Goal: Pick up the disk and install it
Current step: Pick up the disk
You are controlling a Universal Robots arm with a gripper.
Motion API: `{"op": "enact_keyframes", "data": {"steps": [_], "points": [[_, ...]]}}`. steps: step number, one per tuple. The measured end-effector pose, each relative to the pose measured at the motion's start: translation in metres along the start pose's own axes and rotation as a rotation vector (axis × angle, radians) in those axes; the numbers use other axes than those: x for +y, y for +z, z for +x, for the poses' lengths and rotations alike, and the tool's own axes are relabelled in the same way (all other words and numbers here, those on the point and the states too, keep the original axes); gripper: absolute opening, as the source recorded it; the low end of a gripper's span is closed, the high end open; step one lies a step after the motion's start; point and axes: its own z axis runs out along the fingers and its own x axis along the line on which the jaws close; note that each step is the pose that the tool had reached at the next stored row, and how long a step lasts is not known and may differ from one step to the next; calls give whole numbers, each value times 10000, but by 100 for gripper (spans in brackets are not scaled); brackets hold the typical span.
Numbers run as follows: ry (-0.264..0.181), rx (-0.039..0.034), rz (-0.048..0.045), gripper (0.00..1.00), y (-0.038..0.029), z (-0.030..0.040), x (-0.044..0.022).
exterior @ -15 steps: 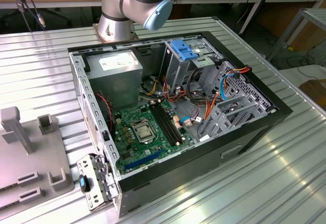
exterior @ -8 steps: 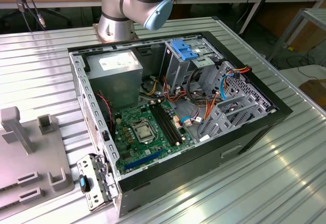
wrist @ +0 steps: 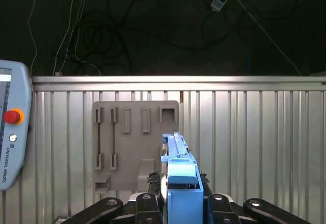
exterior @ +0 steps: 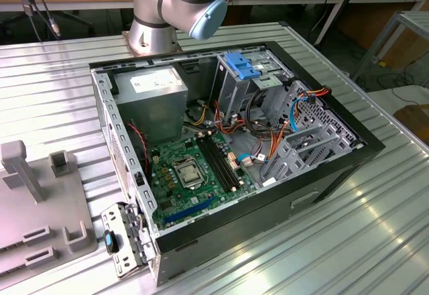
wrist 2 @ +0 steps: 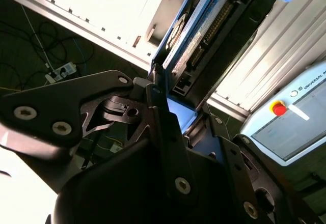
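The disk (wrist 2: 204, 35), a grey metal drive in a bright blue carrier frame, is clamped between my black gripper (wrist 2: 175, 107) fingers in the second wrist view. In the first wrist view the disk (wrist: 179, 175) shows edge-on, standing up from the gripper (wrist: 179, 203), high above the ribbed metal table. The gripper is shut on it. In the exterior view the open computer case (exterior: 362, 141) lies on its side with its drive cage (exterior: 244, 67), which has a blue tab, at the far end.
A grey slotted fixture plate (wrist: 135, 147) lies on the table below the disk, and it also sits at the exterior view's left (exterior: 40, 214). A teach pendant (wrist: 10, 132) rests beside it. The case holds a motherboard (exterior: 194, 171), a silver power supply (exterior: 151, 94) and loose cables (exterior: 268, 141).
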Motion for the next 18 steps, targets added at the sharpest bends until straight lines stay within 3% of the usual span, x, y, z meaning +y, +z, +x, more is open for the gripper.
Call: {"op": "enact_keyframes", "data": {"steps": [7,11,16,18], "points": [[0,0,1,37,2,0,-56],[0,0,1,37,4,-1,-130],[0,1,0,37,8,-2,-303],[1,7,1,37,14,-3,-428]]}}
